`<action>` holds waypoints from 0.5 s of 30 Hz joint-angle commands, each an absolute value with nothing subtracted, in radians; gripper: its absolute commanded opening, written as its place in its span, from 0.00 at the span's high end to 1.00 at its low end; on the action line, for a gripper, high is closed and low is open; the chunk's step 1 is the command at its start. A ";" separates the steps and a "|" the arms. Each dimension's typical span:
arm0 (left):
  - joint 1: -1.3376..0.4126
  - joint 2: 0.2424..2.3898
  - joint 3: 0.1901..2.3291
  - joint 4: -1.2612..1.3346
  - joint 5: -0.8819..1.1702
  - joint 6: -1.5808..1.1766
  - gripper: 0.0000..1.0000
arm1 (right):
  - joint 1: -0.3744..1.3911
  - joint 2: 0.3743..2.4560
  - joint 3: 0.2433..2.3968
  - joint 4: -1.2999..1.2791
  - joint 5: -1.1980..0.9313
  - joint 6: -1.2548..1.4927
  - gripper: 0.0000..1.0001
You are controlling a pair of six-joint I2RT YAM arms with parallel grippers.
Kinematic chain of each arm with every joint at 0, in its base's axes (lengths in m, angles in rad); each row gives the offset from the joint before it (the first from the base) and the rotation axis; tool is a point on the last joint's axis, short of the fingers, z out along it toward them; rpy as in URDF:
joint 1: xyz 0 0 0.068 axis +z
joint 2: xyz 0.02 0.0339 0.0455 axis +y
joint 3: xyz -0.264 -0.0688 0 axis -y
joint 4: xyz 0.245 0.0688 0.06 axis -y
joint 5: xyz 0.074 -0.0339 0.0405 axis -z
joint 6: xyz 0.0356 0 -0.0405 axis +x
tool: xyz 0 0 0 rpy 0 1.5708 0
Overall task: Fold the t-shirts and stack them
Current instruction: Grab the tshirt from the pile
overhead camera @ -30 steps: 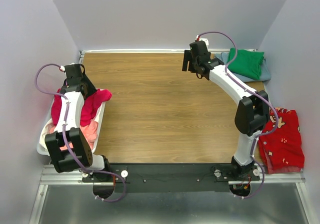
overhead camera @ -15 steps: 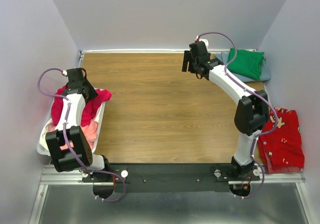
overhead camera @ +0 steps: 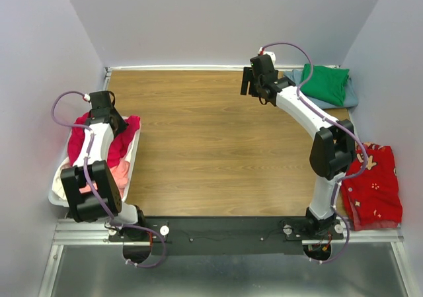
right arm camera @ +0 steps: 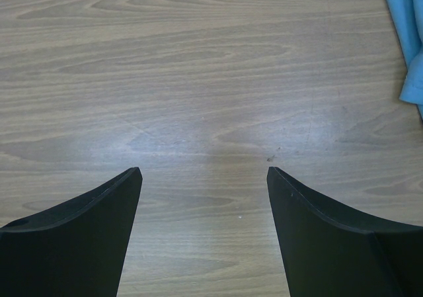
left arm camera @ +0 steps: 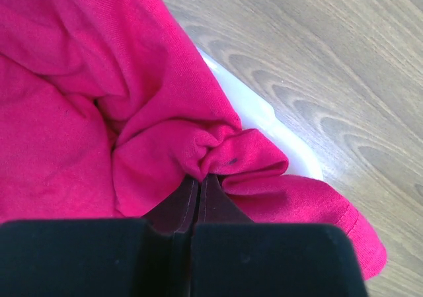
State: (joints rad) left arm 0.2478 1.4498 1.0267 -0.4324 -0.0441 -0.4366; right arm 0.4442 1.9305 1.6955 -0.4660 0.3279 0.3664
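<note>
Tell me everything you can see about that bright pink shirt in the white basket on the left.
The crimson-pink t-shirt is plain, soft, knit-looking cloth, crumpled in deep folds rather than folded. It lies heaped in the white basket at the left edge of the wooden table, and one hemmed edge drapes over the basket's rim. The left end effector is shut on a bunched fold of it. Paler pink cloth lies beside it in the basket.

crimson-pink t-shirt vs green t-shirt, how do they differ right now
The crimson-pink t-shirt lies crumpled in the white basket, spilling over its rim; the green t-shirt sits folded on a grey-blue t-shirt. The left gripper pinches the crimson-pink one; the right gripper is open, clear of the green one. Both are plain-coloured.
</note>
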 commanded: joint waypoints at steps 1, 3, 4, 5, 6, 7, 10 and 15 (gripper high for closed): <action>0.256 1.404 1.048 -0.419 -0.043 -0.423 1.00 | 0.451 1.942 1.721 -0.500 0.350 0.379 0.15; 0.253 1.356 1.049 -0.416 -0.034 -0.422 1.00 | 0.451 1.939 1.721 -0.502 0.350 0.379 0.15; 0.250 1.341 1.052 -0.416 -0.034 -0.417 1.00 | 0.451 1.939 1.721 -0.500 0.353 0.380 0.15; 0.247 1.312 1.063 -0.422 -0.034 -0.416 1.00 | 0.451 1.940 1.721 -0.502 0.354 0.380 0.15; 0.242 1.298 1.074 -0.425 -0.034 -0.416 1.00 | 0.451 1.942 1.727 -0.502 0.354 0.379 0.15; 0.238 1.284 1.084 -0.428 -0.035 -0.414 1.00 | 0.451 1.942 1.729 -0.500 0.354 0.377 0.15; 0.218 1.226 1.133 -0.442 -0.031 -0.413 1.00 | 0.453 1.947 1.743 -0.502 0.362 0.368 0.15; 0.178 1.180 1.270 -0.479 -0.014 -0.402 1.00 | 0.451 1.951 1.773 -0.500 0.397 0.348 0.15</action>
State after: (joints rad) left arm 0.2150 1.2312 1.1381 -0.4686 -0.0414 -0.4252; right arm 0.4442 1.9305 1.7172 -0.4747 0.3347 0.3653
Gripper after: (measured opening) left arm 0.016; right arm 0.852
